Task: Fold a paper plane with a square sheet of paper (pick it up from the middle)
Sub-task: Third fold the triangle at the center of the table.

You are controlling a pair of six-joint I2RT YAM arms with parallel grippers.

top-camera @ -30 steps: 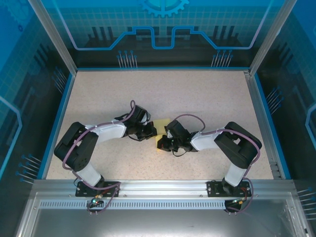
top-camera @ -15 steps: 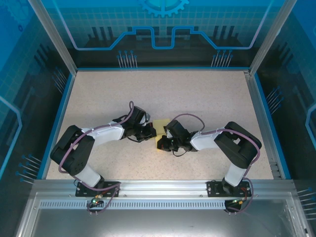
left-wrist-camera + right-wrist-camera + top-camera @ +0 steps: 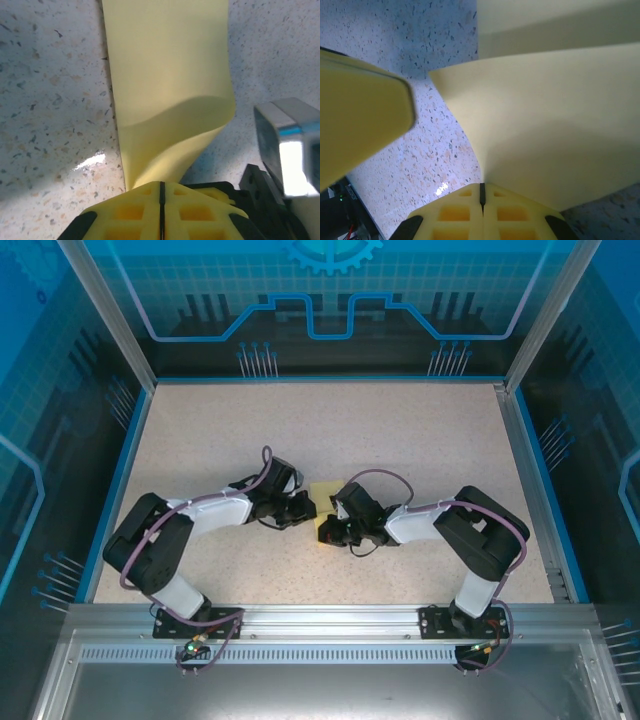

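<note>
Nearest the overhead camera, two arms are bolted to the metal rail point(image 3: 320, 620) at the near edge. The left arm point(image 3: 215, 508) rises from its base, bends at an elbow pushed out to the left, and reaches low and rightward over the table point(image 3: 420, 430). The right arm point(image 3: 425, 520) mirrors it, with its elbow out to the right and its forearm reaching left. Both wrists sit close to the surface, and the two gripper heads come together near the table's middle, just beside one another.

The left gripper point(image 3: 161, 192) is clenched, its two yellow fingers point(image 3: 200, 212) pressed together along a thin dark seam. The square sheet of paper point(image 3: 165, 60) lies beyond their tips as a long strip on the speckled surface, its near end lifted and curled toward the right gripper. The right gripper point(image 3: 481, 192) is likewise clamped finger against finger, and a paper layer fans out from its tips, with a second layer beyond it. A blurred yellow shape at the left of that view is probably a finger of the other gripper, though it is too soft to be sure.

There is one sheet, pale yellow, held by the right gripper alone at mid-table. From above, the heads cover most of it, leaving one piece showing on the far side and a sliver on the near side. Beyond it the table runs to the blue wall point(image 3: 330, 300).
</note>
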